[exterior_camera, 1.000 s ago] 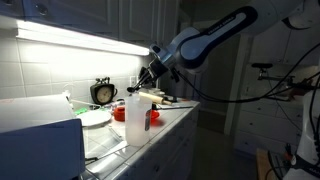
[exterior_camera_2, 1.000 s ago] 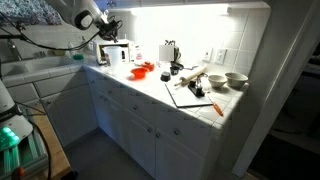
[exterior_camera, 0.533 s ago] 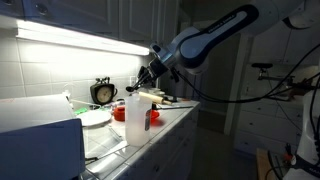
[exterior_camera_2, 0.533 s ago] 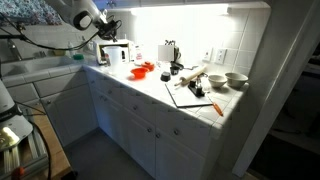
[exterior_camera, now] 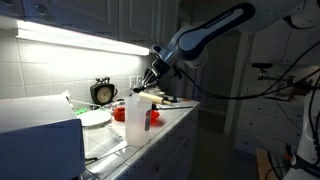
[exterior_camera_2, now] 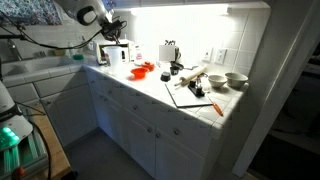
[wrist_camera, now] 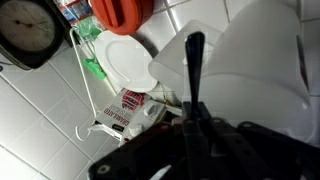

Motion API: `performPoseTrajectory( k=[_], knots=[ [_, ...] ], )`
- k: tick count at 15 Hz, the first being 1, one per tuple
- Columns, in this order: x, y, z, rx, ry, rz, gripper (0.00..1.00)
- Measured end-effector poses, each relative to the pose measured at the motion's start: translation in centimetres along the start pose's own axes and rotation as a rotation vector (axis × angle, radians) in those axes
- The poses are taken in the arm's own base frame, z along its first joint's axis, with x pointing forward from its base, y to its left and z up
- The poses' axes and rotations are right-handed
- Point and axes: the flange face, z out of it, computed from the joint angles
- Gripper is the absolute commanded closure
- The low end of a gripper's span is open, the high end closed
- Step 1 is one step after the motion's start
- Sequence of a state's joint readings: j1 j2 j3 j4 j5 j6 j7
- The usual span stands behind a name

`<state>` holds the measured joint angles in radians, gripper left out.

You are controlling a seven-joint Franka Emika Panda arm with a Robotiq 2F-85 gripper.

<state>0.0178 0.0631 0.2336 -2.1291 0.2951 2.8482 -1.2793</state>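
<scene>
Hardly anything has moved since the earlier frames: the arm [exterior_camera: 210, 32] has swung only a touch, and its jaws hang over the same end of the surface [exterior_camera_2: 130, 82] as before, no wider or narrower.

The jaws are closed on a slim utensil. In the wrist view it shows as one thin dark column running up the middle of the picture.

The white jug [wrist_camera: 250, 60] is the next nearest thing to the jaws. In the wrist view its rim and wall fill the right half of the picture just behind the jaw tips, apart from them. In an exterior view the jug [exterior_camera_2: 115, 55] stands on the surface below the jaws, near its front edge; in the other it stands upright in front of them [exterior_camera: 135, 115].

Beside the jug in the wrist view lies a white plate [wrist_camera: 125, 62], with a red item [wrist_camera: 122, 12] above it and a round clock [wrist_camera: 25, 30] in the top corner. In an exterior view the clock [exterior_camera: 102, 92] stands against the tiled wall and the plate [exterior_camera: 95, 118] sits near it. Farther along the surface lie red bowls [exterior_camera_2: 143, 70] and a rolling pin [exterior_camera_2: 190, 77], well apart from the jaws.
</scene>
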Motion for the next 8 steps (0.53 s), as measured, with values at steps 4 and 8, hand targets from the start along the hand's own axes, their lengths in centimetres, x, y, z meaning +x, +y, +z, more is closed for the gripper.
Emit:
performPoseTrajectory(
  k=[4, 8],
  knots=[
    [-0.7, 1.3, -0.4, 0.073, -0.027, 0.021, 0.98],
    [-1.9, 3.0, -1.2, 0.138, -0.056, 0.055, 0.98]
  ],
)
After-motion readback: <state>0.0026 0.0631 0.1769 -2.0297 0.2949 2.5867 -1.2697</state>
